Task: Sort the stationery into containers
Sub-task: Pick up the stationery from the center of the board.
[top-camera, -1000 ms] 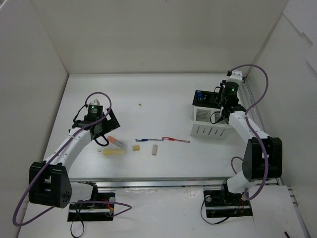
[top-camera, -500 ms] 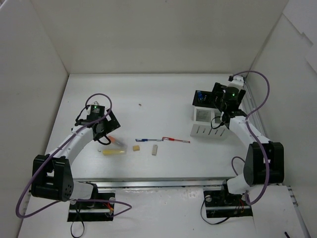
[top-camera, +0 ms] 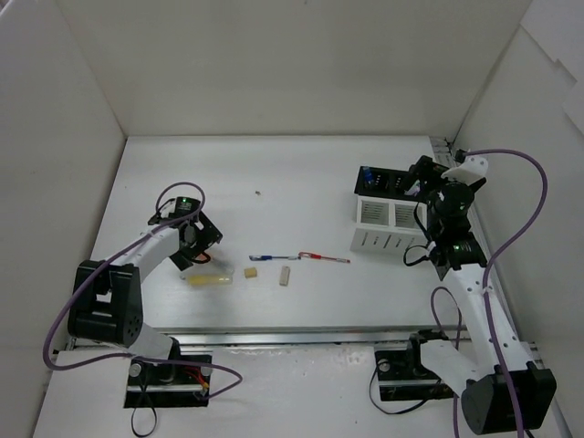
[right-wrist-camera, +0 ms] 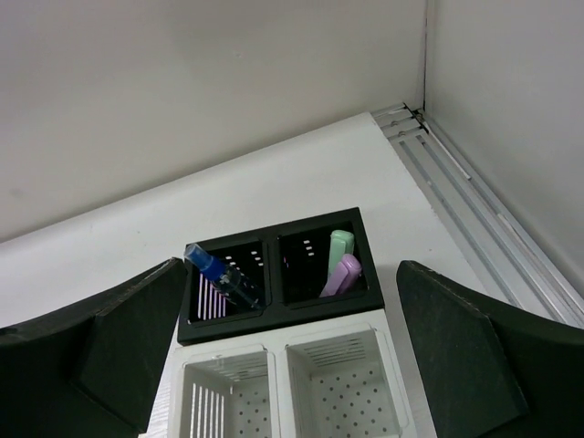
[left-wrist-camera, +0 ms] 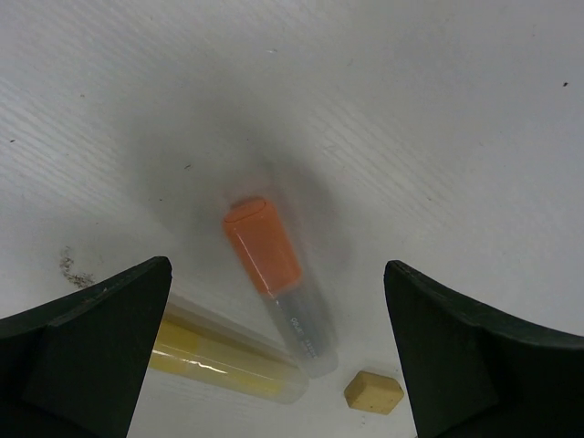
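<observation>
**Fingers spread wide over the orange marker, ready to come down**

Left fingers (left-wrist-camera: pixel 87 356) stand fully apart with nothing held, one on each side of the orange marker (left-wrist-camera: pixel 265 248), which lies flat on the surface (left-wrist-camera: pixel 438 119) with its cap pointing away from the wrist. The marker's length runs roughly across the closing line, so I judge the approach well set. A slight twist of the wrist would square it up, since the barrel leans a little.

The step in hand looks like the pick. To do it well, drop straight down and close on the cap or just behind it, where the body is widest. The clear tail end sits very close to the yellow marker (left-wrist-camera: pixel 219 362) (whether they touch, I cannot tell), and a beige eraser (left-wrist-camera: pixel 373 391) lies just beside that end too. Gripping low on the barrel risks dragging either one along.

Right fingers (right-wrist-camera: pixel 105 351) are also wide apart and empty, hanging above the black box (right-wrist-camera: pixel 274 321) and the white box (right-wrist-camera: pixel 278 349) joined to it. The black box holds a blue-capped pen (right-wrist-camera: pixel 219 272) in one compartment and a green marker (right-wrist-camera: pixel 339 245) and a pink marker (right-wrist-camera: pixel 343 274) in the other. Both white compartments look empty. Thin blue-and-red pens (top-camera: pixel 301 257) wait mid-surface.
</observation>
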### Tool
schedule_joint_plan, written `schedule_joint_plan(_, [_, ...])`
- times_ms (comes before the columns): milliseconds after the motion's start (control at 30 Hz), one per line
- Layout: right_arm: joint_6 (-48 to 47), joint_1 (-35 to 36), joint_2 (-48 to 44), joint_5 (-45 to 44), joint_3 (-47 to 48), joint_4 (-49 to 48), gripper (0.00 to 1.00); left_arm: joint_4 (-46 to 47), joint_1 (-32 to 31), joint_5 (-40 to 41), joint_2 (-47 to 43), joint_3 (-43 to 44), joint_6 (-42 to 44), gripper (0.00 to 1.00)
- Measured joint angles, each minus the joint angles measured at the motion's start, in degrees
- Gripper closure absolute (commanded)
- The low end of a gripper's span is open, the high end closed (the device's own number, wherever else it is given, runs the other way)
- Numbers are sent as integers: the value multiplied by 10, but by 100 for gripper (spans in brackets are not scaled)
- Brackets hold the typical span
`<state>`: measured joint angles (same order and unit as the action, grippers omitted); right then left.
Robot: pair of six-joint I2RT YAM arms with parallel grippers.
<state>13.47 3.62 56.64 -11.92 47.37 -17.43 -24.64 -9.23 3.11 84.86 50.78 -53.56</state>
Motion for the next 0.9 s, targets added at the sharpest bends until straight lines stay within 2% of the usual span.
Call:
schedule_joint_plan(200, [5, 3, -26, -16, -17, 32, 2, -6, -3, 3, 24, 0, -41, 18])
schedule_joint_plan(400, [10, 10, -22, -17, -19, 60, 2, -9, -18, 19, 51, 5, -66, 43])
schedule_joint_plan(433, [11, 12, -22, -18, -19, 62, 2, -7, -21, 21, 55, 8, -68, 50])
schedule_joint_plan(500, [12, 14, -23, -21, -19, 65, 2, -7, -26, 24, 64, 16, -70, 58])
schedule_joint_plan(600, [14, 17, -27, -27, -19, 71, 2, -8, -35, 32, 75, 24, -73, 81])
schedule_joint_plan(700, [15, 17, -35, -29, -19, 77, 2, -10, -44, 38, 82, 34, -72, 97])
schedule_joint_plan(733, [15, 17, -37, -29, -19, 78, 2, -10, -47, 39, 85, 39, -71, 100])
schedule_joint_plan(900, [11, 25, -45, -15, -19, 84, 2, -11, -59, 41, 109, 81, -45, 100])
